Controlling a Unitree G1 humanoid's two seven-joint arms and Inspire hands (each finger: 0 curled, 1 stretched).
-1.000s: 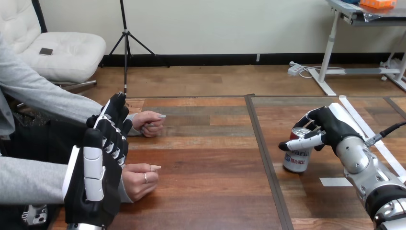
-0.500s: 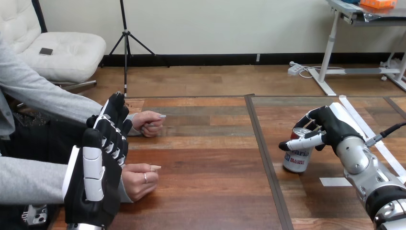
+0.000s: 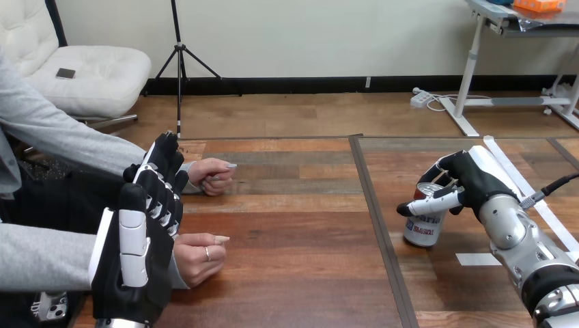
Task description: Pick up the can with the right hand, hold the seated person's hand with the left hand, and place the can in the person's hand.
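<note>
At table [image 3: 293, 232] right, right hand [image 3: 472, 182] is curling fingers round the can [image 3: 422, 229]; left hand [image 3: 138, 254] is hovering, fingers straight, beside the person's nearer hand [image 3: 199, 257].

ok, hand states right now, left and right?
Left hand: open, fingers straight.
Right hand: closed round the can.

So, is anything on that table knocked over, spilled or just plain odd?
Nothing stands out. The can is upright with no spill around it, and the right robot hand is curled round its top. The person's near hand and far hand rest loosely closed on the table, with the left robot hand open beside them.
</note>
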